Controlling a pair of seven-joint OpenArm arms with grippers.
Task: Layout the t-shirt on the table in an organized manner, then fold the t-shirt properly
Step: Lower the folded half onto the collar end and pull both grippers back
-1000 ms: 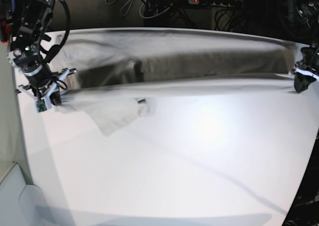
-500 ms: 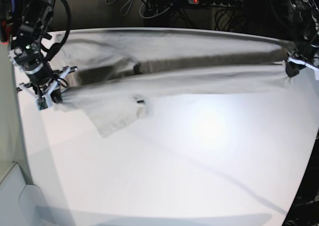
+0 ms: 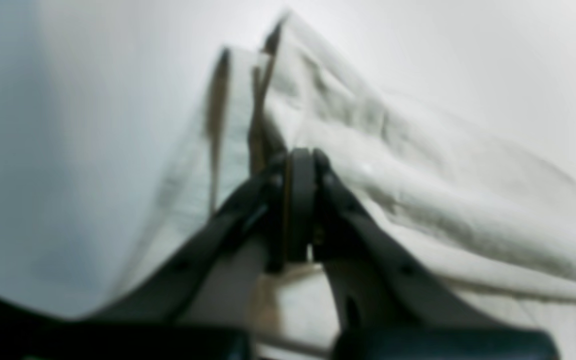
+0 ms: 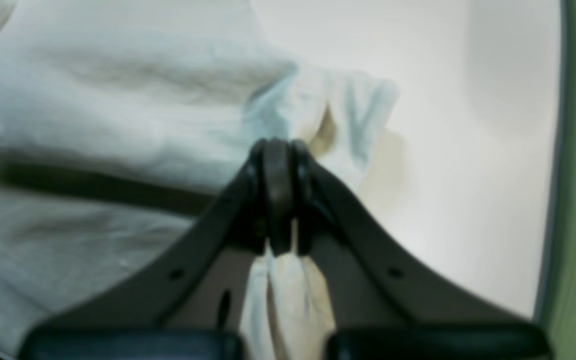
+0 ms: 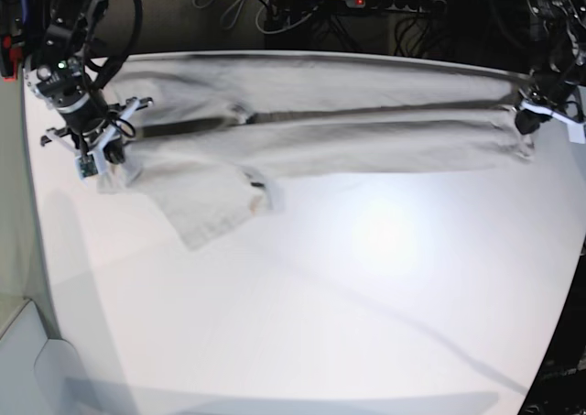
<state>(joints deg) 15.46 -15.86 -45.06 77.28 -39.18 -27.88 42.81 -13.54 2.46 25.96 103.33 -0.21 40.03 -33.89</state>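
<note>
- Stretching across the far side of the white worktop point(image 5: 366, 323), the beige t-shirt point(image 5: 366, 145) is lying spread wide.
- The left hand point(image 5: 529, 120) and right hand point(image 5: 103, 155) are each clamping a t-shirt end.

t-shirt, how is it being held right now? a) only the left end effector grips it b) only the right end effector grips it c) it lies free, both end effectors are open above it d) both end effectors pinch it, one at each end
d: the t-shirt is stretched between the shut right end effector and left end effector.
</note>
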